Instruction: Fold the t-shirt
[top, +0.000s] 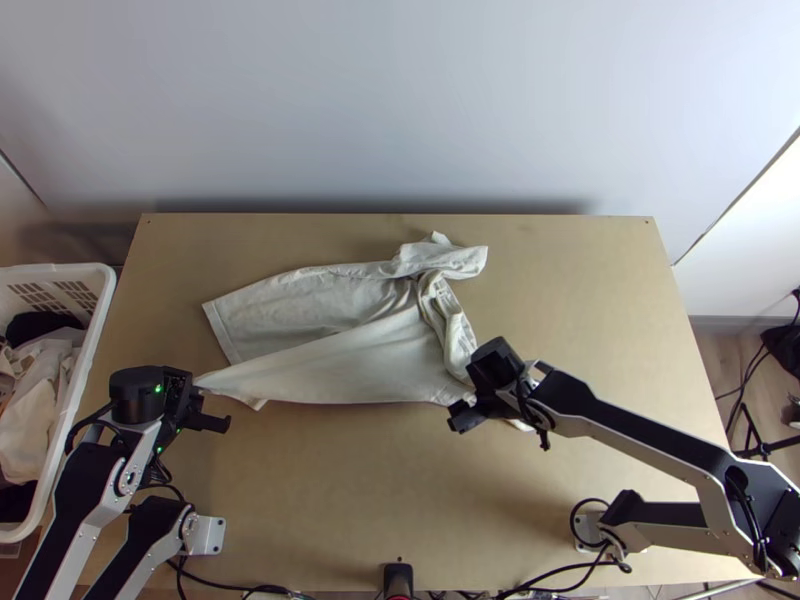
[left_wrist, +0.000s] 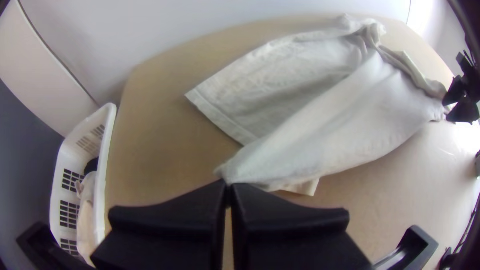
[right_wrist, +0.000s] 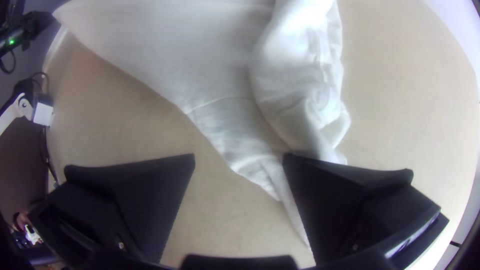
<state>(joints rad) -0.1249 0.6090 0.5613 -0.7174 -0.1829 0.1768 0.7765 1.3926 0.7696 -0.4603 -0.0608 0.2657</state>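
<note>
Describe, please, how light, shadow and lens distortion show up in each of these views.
Top view: a soft shadow band on the wall behind the table; left wrist view: the table's edges bow, and glare whitens part of its surface; right wrist view: the table's edge curves strongly, corners darken, and the t-shirt looks brightly lit.

The top view looks steeply down from high up; nearer wrist views face across the worktop (top: 340, 490), sharing the shirt (top: 350, 365).
</note>
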